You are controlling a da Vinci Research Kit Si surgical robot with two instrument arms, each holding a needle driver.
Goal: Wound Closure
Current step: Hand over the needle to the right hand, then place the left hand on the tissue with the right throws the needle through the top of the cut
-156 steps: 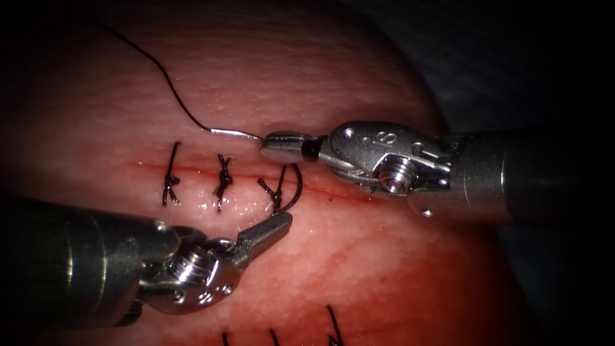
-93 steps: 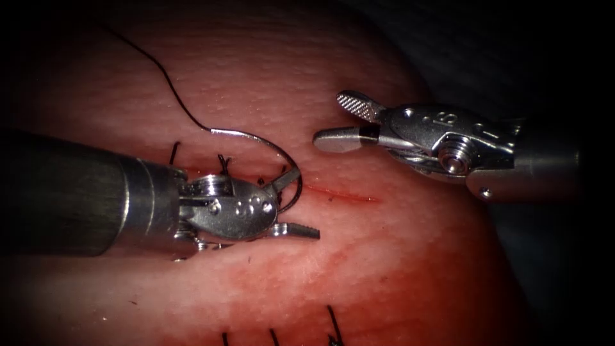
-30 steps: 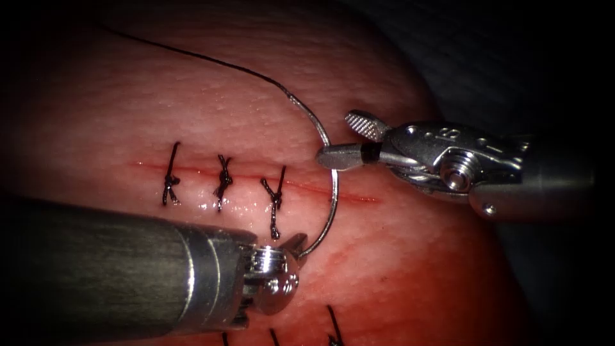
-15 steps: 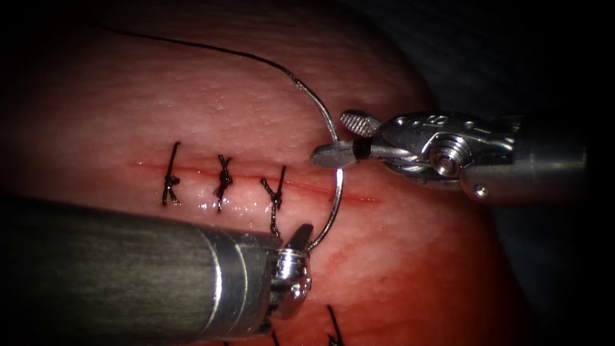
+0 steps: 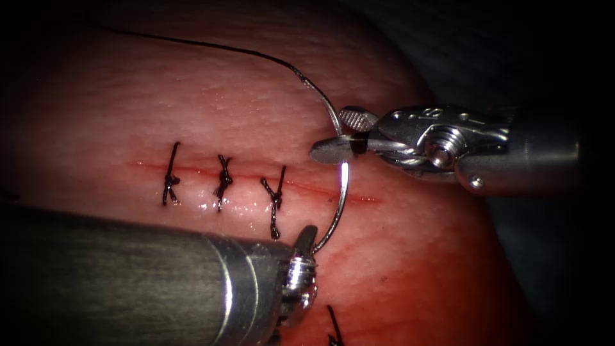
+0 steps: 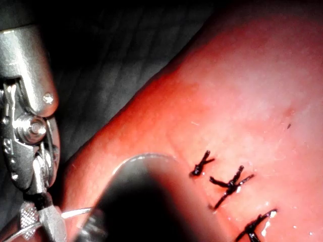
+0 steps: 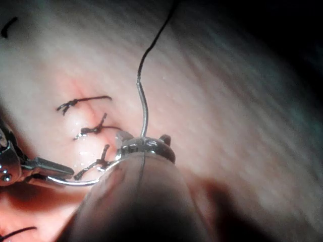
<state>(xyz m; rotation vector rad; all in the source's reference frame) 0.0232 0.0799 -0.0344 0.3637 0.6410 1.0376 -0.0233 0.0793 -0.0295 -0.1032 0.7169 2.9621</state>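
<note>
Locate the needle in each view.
Endoscope: needle arcs over the cut right of the stitches, out of the tissue; left gripper holds its lower end, right gripper open around it.
Left wrist: needle at the right gripper.
Right wrist: needle curving to the left gripper.
Shared landmark: the three stitches.

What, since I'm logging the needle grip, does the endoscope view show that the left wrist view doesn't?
Endoscope view adds: the left tool shut on the needle near its tip, the thread trailing from its rear end, and the unclosed cut right of the stitches. The needle looks free of the tissue. Left wrist view adds: a dark cross-hatched surface beside the tissue. Both: the right tool, empty, open jaws straddling the needle's middle; three stitches.
</note>
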